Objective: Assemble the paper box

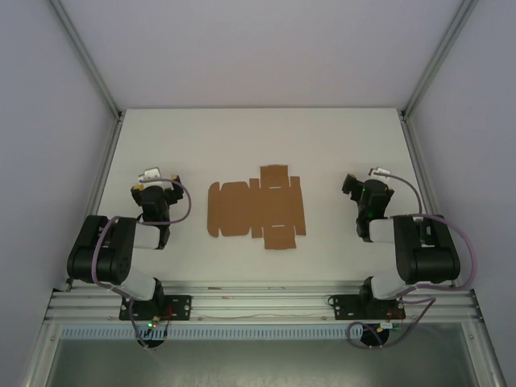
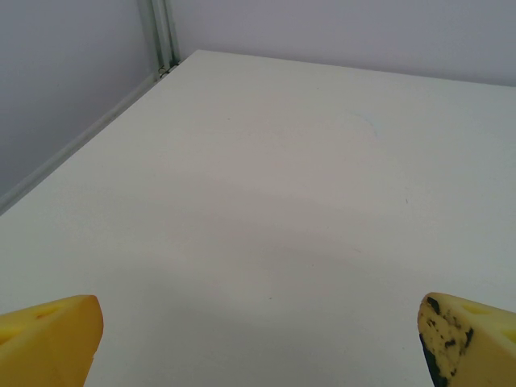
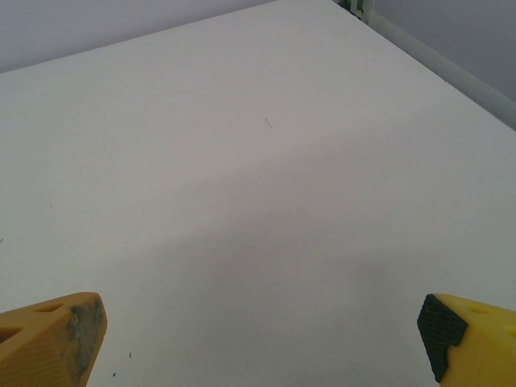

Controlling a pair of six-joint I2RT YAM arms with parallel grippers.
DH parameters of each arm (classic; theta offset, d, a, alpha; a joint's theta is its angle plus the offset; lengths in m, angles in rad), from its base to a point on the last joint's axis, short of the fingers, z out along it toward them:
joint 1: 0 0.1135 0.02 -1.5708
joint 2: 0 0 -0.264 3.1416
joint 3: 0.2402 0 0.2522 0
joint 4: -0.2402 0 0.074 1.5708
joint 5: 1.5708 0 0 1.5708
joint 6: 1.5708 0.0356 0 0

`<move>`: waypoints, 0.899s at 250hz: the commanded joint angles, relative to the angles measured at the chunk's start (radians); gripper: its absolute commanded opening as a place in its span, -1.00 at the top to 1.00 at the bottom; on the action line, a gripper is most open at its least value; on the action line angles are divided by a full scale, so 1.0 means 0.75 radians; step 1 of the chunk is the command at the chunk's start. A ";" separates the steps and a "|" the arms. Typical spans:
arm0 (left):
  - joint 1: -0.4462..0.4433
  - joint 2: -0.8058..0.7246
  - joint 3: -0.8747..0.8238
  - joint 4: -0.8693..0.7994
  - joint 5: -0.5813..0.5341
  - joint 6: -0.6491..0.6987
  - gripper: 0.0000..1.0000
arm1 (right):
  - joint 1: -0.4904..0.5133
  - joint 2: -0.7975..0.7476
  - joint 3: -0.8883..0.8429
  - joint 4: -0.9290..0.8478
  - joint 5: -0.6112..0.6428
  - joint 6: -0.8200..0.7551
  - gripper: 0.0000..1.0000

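Flat, unfolded box (image 1: pixel 256 208) is seen lying mid-table (image 1: pixel 322 137), between the two arms and well apart from both. The left gripper (image 2: pixel 258 343) is spread wide, nothing grasped; the right gripper (image 3: pixel 258 339) is likewise released above bare surface.

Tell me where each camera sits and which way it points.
Top external: above and behind, looking down on the table; shows left arm, right arm, left end effector, right end effector, flat box between them.
Left wrist: on the left arm, facing forward over the table to its far left corner; own yellow fingertips at the bottom, wide apart.
Right wrist: on the right arm, facing the far right corner; own fingertips likewise.
Shared: both wrist views show the white table and grey wall.
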 commanded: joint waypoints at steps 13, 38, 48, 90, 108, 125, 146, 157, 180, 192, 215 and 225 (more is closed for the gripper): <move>-0.007 -0.074 0.027 -0.056 -0.026 -0.008 -1.00 | -0.006 -0.055 0.020 0.010 0.033 0.023 -1.00; -0.019 -0.171 0.050 -0.155 -0.061 0.007 -1.00 | -0.006 -0.161 0.055 -0.131 0.027 0.018 -0.99; -0.020 -0.243 0.079 -0.279 -0.074 0.001 -1.00 | -0.003 -0.215 0.077 -0.214 0.014 0.011 -0.99; -0.027 -0.530 0.169 -0.675 0.014 -0.177 -0.99 | 0.067 -0.372 0.277 -0.715 0.080 0.130 -0.97; -0.062 -0.568 0.244 -0.876 0.041 -0.243 -0.99 | 0.160 -0.393 0.354 -0.862 0.114 0.161 -0.92; -0.106 -0.559 0.299 -1.011 0.073 -0.305 -0.99 | 0.255 -0.397 0.408 -0.950 0.074 0.210 -0.86; -0.159 -0.515 0.351 -1.136 0.165 -0.358 -0.99 | 0.368 -0.365 0.457 -0.991 -0.091 0.267 -0.66; -0.184 -0.487 0.364 -1.168 0.194 -0.391 -0.99 | 0.430 -0.326 0.483 -0.997 -0.149 0.312 -0.57; -0.232 -0.412 0.397 -1.235 0.225 -0.435 -0.99 | 0.513 -0.196 0.553 -1.023 -0.256 0.435 -0.16; -0.264 -0.378 0.417 -1.261 0.240 -0.436 -0.99 | 0.544 -0.111 0.593 -1.031 -0.353 0.464 -0.01; -0.291 -0.311 0.458 -1.298 0.346 -0.449 -1.00 | 0.585 0.040 0.669 -1.041 -0.462 0.497 0.23; -0.295 -0.280 0.469 -1.300 0.421 -0.452 -0.99 | 0.587 0.104 0.693 -1.041 -0.470 0.536 0.28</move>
